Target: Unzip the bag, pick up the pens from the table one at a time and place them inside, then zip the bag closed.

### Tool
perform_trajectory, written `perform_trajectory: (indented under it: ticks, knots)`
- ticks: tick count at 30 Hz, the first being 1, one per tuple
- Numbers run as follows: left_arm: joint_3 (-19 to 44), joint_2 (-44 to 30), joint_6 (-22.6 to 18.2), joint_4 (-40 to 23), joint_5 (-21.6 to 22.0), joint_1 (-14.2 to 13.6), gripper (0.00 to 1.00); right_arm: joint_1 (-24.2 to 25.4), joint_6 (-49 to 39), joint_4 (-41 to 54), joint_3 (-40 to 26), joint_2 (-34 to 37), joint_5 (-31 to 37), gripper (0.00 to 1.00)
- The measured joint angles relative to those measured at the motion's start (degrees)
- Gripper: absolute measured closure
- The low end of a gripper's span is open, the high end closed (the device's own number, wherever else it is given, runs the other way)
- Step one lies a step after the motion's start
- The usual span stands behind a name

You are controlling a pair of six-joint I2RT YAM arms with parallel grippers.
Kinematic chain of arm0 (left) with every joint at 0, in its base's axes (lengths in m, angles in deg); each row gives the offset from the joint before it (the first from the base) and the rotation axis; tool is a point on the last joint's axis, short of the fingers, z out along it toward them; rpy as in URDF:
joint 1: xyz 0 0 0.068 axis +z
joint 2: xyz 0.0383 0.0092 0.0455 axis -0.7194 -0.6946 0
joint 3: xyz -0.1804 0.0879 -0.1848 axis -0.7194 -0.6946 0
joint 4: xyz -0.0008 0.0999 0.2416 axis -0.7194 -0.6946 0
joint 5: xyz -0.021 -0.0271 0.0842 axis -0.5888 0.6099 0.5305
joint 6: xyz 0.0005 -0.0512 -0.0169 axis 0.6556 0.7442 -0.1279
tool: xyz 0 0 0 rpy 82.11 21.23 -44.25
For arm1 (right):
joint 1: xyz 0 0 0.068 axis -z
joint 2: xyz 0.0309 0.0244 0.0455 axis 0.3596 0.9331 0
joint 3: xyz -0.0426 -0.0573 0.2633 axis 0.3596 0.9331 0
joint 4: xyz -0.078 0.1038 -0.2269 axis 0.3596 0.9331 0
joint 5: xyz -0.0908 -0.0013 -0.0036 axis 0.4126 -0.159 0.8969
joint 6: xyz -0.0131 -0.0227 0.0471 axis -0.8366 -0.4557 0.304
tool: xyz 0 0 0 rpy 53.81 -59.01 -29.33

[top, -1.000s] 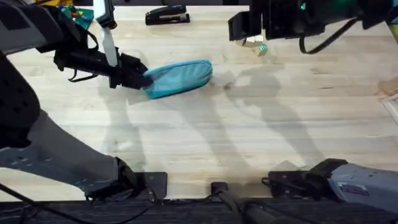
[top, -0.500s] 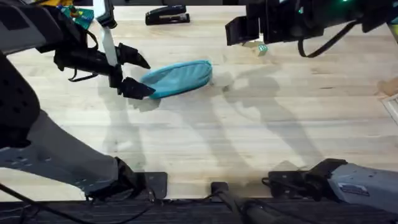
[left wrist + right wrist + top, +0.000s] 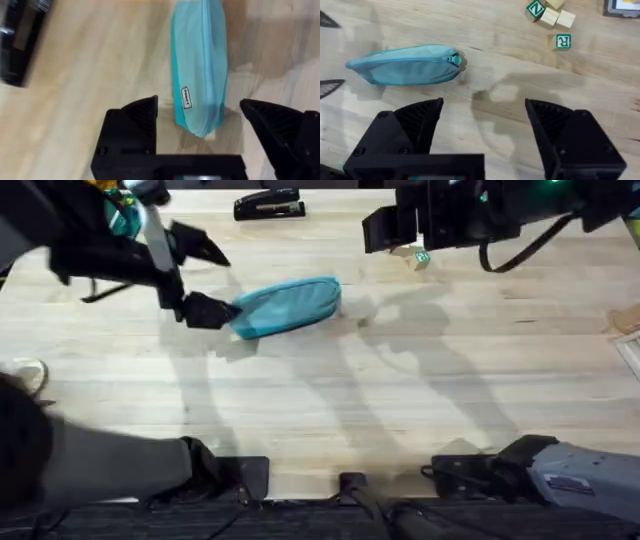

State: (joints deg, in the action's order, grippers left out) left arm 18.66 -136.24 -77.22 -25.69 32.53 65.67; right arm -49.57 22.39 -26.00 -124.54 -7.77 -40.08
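The teal bag [image 3: 288, 305] lies on the table [image 3: 330, 410], left of centre, its zip pull [image 3: 455, 60] at its right end. My left gripper [image 3: 213, 278] is open just off the bag's left end, one finger [image 3: 208, 310] close beside it, nothing held. In the left wrist view the bag [image 3: 200, 65] reaches in between the open fingertips [image 3: 145, 107]. My right gripper [image 3: 378, 228] hovers open, above and to the right of the bag [image 3: 407, 65], holding nothing. The pens are out of view.
A black stapler [image 3: 268, 204] lies at the far edge behind the bag. Small wooden letter blocks [image 3: 415, 256] sit under the right arm. A dark flat object [image 3: 621, 7] lies beyond the blocks. Bare wood spreads across the middle and front of the table.
The left gripper, shut on the bag's left end a second ago, has opened, let go and risen straight up. The bag stays put. The right arm has barely moved.
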Motion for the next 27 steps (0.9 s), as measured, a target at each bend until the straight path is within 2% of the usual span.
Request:
perform_trajectory:
  ticks: [5,7,11,15,18,22,27]
  knots:
    - [0.0,11.65,4.53,-0.07,0.05,0.0,0.005,0.0,-0.01,0.01,0.0,0.0,0.0,0.004]
    - [0.0,15.97,7.94,-0.17,0.61,0.0,0.005,0.0,-0.01,-0.01,0.0,0.0,0.0,0.004]
    - [0.0,24.3,19.02,-0.31,3.15,0.0,0.006,0.0,0.01,-0.01,0.0,-0.02,0.0,0.004]
    - [0.0,31.85,33.92,-0.5,7.27,0.0,0.006,0.0,-0.01,0.03,0.0,-0.51,0.0,0.004]
    - [0.0,36.59,43.35,-1.02,10.02,0.0,0.006,0.0,0.0,0.03,0.0,-1.81,0.0,0.004]
    - [0.0,41.91,51.66,-3.86,12.0,0.0,0.006,0.0,-0.01,0.01,0.0,-4.42,0.0,0.004]
    - [0.0,46.33,56.39,-11.98,12.89,0.0,0.005,0.0,-0.01,0.17,0.0,-7.12,0.02,0.004]
